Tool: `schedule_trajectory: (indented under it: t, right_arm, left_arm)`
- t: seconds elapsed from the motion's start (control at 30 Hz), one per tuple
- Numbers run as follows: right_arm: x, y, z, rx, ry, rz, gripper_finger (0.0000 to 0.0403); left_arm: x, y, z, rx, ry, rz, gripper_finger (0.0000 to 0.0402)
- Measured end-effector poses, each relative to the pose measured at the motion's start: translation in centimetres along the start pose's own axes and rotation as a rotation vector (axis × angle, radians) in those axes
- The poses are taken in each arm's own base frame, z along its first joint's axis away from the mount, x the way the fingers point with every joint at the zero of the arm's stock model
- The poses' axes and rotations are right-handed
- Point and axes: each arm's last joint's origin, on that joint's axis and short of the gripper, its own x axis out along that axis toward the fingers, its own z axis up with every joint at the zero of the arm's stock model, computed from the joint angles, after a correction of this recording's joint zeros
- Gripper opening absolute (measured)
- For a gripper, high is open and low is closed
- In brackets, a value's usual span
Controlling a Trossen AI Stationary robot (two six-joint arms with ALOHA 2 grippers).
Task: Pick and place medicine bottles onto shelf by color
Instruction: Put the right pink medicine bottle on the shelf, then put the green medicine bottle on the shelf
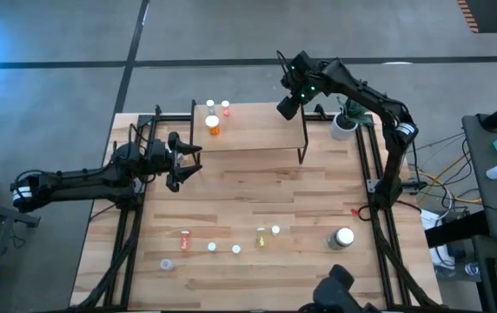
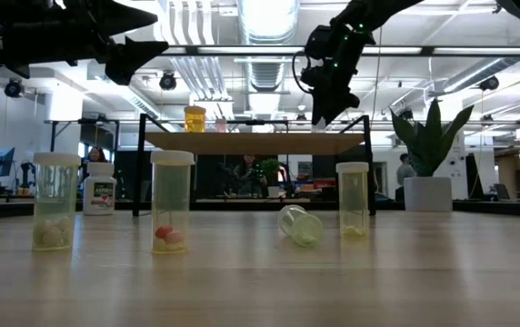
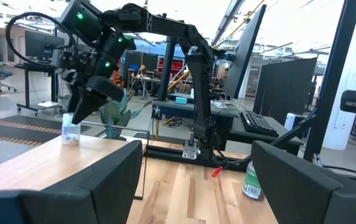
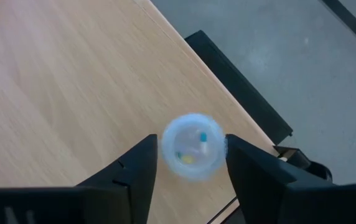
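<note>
We had the right pincer over the shelf's right end, fingers spread beside a clear bottle standing there. We judged it best to lift straight up. The left pincer waited, spread, above the worktop.

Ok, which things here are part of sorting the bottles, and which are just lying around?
Job: low light-wood shelf on black legs; orange bottle on it; clear round bottle under right gripper; large white-capped bottle on table.
Lying about: green plant in white pot.

right tool pointed down, fingers parted; left tool wide open
</note>
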Motion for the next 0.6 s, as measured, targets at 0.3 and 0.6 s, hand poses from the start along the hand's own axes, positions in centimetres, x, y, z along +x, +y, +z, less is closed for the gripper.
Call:
schedule_trajectory:
  t: [0.3, 0.6]
  right_arm:
    - [-0.5, 0.1, -0.1, 0.012, 0.003, -0.003, 0.0218]
    - [-6.2, 1.3, -0.9, 0.002, -0.099, -0.003, 0.0233]
  left_arm:
    - [0.0, 0.0, 0.0, -0.022, 0.001, -0.009, 0.0286]
    - [0.0, 0.0, 0.0, -0.022, 0.002, -0.011, 0.0286]
